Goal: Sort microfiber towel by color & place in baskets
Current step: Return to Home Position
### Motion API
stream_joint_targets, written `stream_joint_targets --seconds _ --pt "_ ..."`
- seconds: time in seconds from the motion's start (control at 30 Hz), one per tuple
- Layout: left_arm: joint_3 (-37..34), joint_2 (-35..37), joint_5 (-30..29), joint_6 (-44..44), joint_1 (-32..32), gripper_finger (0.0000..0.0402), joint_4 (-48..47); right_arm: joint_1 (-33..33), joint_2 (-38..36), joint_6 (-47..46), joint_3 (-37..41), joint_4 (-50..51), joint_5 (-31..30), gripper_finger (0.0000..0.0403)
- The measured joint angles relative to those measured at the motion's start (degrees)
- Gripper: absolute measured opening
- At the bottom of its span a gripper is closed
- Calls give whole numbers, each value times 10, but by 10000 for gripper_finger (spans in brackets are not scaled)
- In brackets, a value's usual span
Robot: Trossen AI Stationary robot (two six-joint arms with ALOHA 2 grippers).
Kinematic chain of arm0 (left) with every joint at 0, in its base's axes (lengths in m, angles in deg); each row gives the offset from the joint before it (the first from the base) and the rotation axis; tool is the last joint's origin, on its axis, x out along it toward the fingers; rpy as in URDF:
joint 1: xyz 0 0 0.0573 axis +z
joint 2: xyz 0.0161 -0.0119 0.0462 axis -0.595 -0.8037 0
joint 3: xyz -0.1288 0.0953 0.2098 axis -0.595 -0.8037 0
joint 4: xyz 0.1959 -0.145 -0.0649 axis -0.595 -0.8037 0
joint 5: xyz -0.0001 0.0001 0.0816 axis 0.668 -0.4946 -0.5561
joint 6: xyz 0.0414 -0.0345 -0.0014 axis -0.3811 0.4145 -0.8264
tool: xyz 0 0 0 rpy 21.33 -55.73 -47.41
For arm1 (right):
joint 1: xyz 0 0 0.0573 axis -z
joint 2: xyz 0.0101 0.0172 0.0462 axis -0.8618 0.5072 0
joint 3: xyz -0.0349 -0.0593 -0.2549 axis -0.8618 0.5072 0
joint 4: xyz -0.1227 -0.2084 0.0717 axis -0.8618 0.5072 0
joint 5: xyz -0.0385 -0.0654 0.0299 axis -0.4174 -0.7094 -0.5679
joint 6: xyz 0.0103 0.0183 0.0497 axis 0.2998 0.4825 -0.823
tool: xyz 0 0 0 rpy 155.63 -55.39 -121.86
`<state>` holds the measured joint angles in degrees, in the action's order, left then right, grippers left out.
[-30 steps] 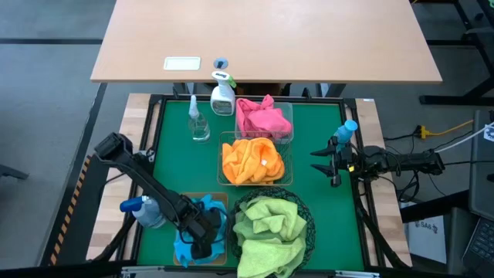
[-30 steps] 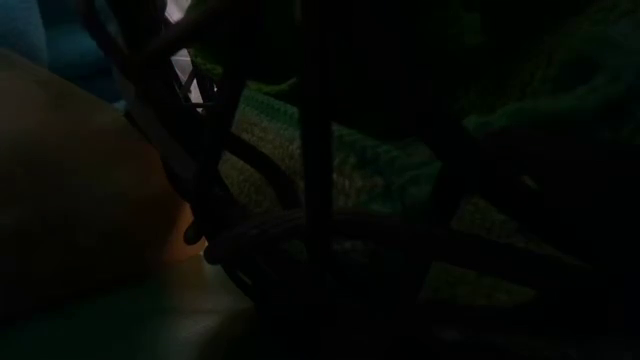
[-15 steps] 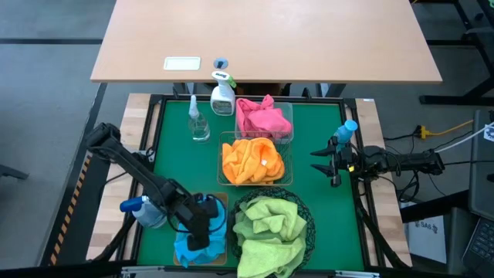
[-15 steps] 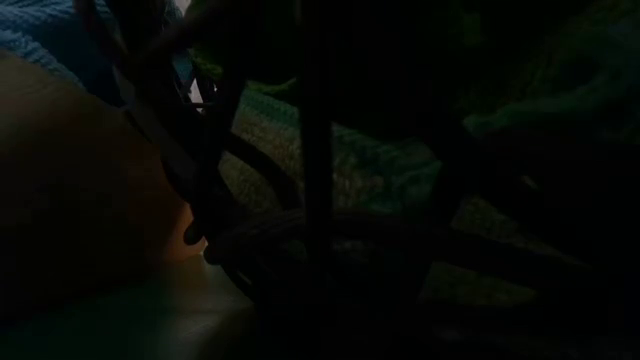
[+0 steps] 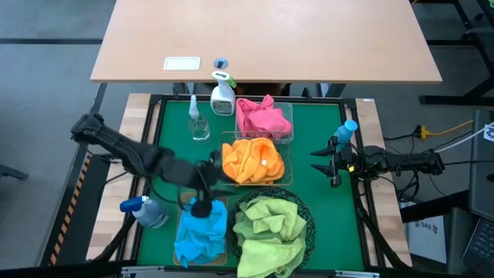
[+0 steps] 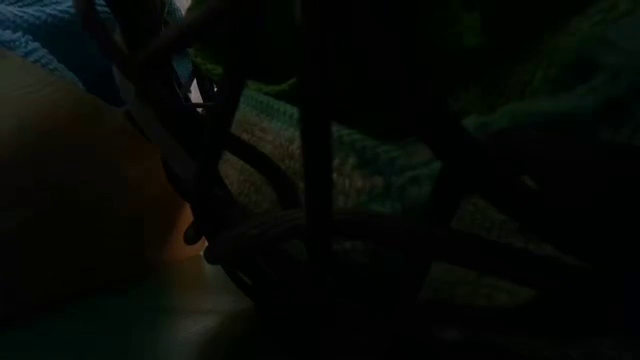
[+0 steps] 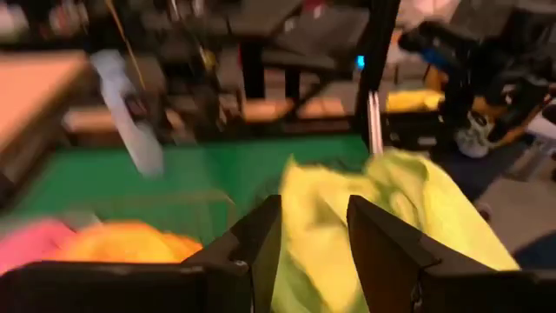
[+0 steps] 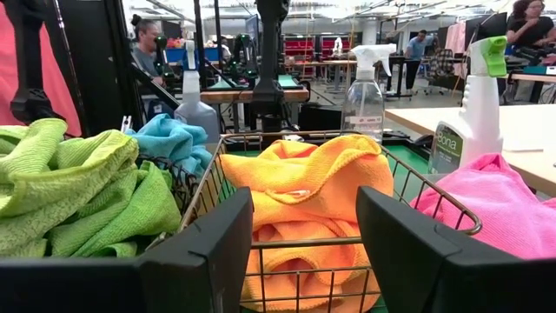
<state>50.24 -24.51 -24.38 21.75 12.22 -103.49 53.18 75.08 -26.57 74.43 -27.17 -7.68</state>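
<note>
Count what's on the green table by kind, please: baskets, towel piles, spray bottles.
Baskets: 4 (clear bin, wire basket, tan bin, black mesh basket)
Towel piles: 4 (pink, orange, blue, green)
Spray bottles: 4 (white bottle, clear bottle, two blue-capped bottles)
Total: 12

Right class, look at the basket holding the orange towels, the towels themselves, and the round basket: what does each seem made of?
Orange-towel basket: thin pale metal wire, by its open grid and sheen. Orange towels: soft fuzzy cloth, likely microfiber; matte, plush folds. Round basket: black wire mesh, probably coated metal.
</note>
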Motion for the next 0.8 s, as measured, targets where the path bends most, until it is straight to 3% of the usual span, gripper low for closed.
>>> stream_joint_targets --seconds 0.2,0.43,0.67,0.8 --pt "0 90 27 -106 48 128 -14 0 0 0 0 0 0 205" --pt "-8 196 28 -160 54 128 -88 0 0 0 0 0 0 205" --pt "-138 314 14 -163 54 128 -41 0 0 0 0 0 0 205" --pt "-251 396 7 -197 54 128 53 0 0 0 0 0 0 205"
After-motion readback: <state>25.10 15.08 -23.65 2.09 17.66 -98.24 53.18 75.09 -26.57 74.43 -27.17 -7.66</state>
